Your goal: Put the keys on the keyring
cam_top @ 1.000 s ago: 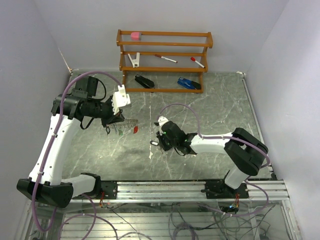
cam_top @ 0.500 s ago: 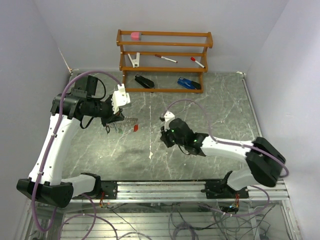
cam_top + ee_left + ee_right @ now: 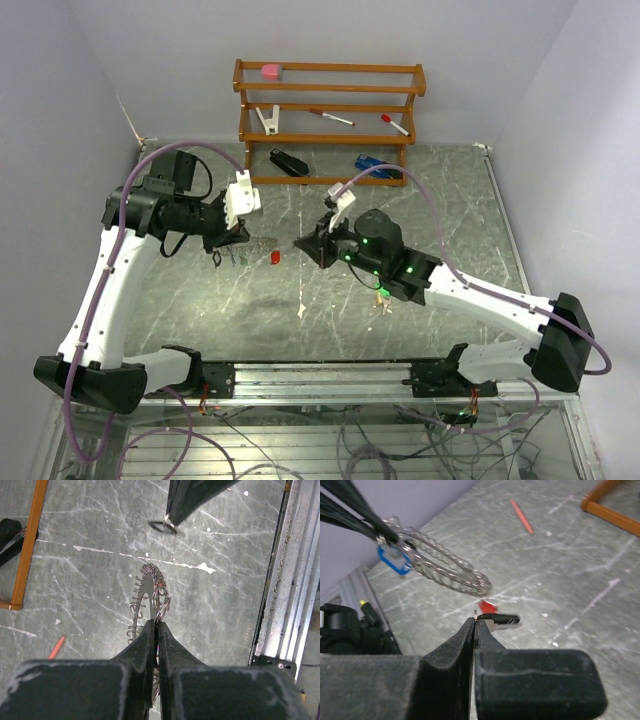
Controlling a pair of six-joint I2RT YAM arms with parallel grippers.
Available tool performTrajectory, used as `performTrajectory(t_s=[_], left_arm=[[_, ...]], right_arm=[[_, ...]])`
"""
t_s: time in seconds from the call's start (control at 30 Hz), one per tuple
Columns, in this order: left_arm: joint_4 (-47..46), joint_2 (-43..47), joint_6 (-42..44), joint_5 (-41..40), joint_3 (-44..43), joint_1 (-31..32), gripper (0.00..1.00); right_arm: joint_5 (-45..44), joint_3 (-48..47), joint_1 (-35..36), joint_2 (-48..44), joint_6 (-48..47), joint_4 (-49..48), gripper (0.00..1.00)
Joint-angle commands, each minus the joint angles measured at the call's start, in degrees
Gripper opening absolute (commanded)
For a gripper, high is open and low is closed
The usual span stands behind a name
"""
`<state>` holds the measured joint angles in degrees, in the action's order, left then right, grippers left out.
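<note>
Stretching between pale lilac walls, a dark marbled desk (image 3: 450,215) is lying under both arms, with white veins running across it and a white smear (image 3: 200,568) showing near the middle. A wooden rack (image 3: 330,125) is standing along the far edge (pens and a few small items are sitting on its shelves). A metal rail (image 3: 330,378) is running along the near edge.

The keyring (image 3: 150,597) is hanging in the air above the desk, left of centre. It is a thin silver hoop, tilted, fringed all round with small wire loops, and a blue tag (image 3: 394,560) is dangling close to the grip. The left jaws are pressing together on the hoop's wire. The right jaws are pinching a small black-headed key (image 3: 502,621), its dark head sticking out to one side, and are holding it near the hoop's free end but apart from it. A red piece (image 3: 274,258) is hanging from the hoop's free end, between the two arm tips.

Walls are closing in the left, far and right sides. The left arm (image 3: 110,280) is bending close to the left wall, while the right arm (image 3: 470,295) is reaching diagonally in from the near right corner. Bare desk is showing in front of the rack on the right and between the arm bases.
</note>
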<state>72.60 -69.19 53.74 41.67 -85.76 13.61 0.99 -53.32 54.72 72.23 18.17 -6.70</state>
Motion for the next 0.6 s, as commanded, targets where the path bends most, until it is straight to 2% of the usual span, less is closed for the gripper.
performTrajectory(t_s=[0.0, 0.2, 0.57], left_arm=[[-0.52, -0.16, 1.61, 1.98, -2.53, 0.10, 0.07], [-1.27, -0.02, 1.15, 1.61, -1.63, 0.19, 0.07], [-2.20, 0.47, 0.94, -0.64, 0.05, 0.37, 0.07]], right_arm=[[3.41, -4.52, 1.90, 3.01, 1.50, -3.34, 0.00], [4.63, -9.93, 3.49, 6.49, 1.44, -4.59, 0.00], [5.60, -14.06, 5.90, 9.82, 1.40, -6.79, 0.00]])
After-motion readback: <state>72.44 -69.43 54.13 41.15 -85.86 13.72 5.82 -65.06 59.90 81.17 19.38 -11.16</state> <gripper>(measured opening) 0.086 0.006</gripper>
